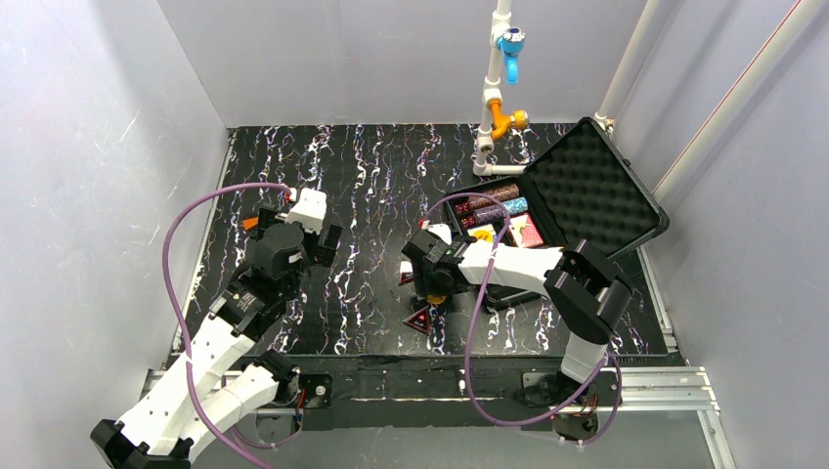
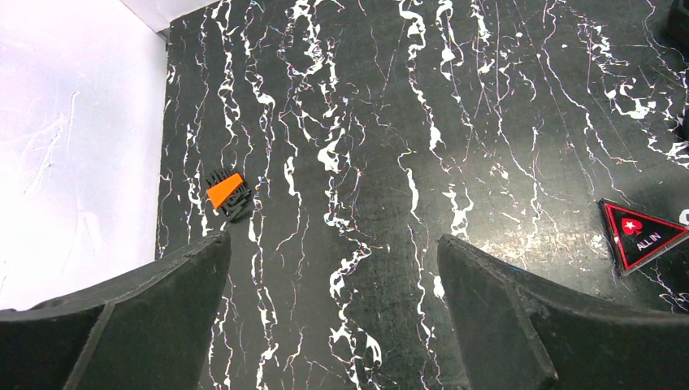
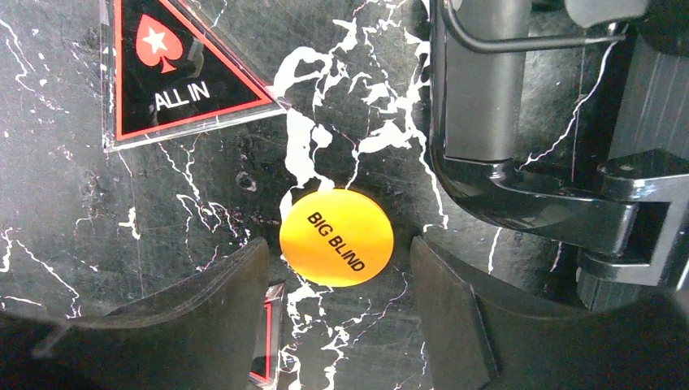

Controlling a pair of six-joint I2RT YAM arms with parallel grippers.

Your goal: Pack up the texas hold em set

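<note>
Right pincer [image 3: 335, 262] hung wide open just above the table [image 3: 65, 203], its 2 jaws straddling the orange BIG BLIND disc [image 3: 336, 237], apparently to pinch it for the open black case [image 1: 596, 186] just beside, while the left pincer [image 2: 333, 260], likewise wide, hovered well apart.

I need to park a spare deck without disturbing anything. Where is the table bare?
Bare: the middle strip of the table between the left gripper and right gripper, and the far band left of the white pipe stand. Crowded: around the right gripper, where the BIG BLIND disc, ALL IN marker and case sit close.
</note>
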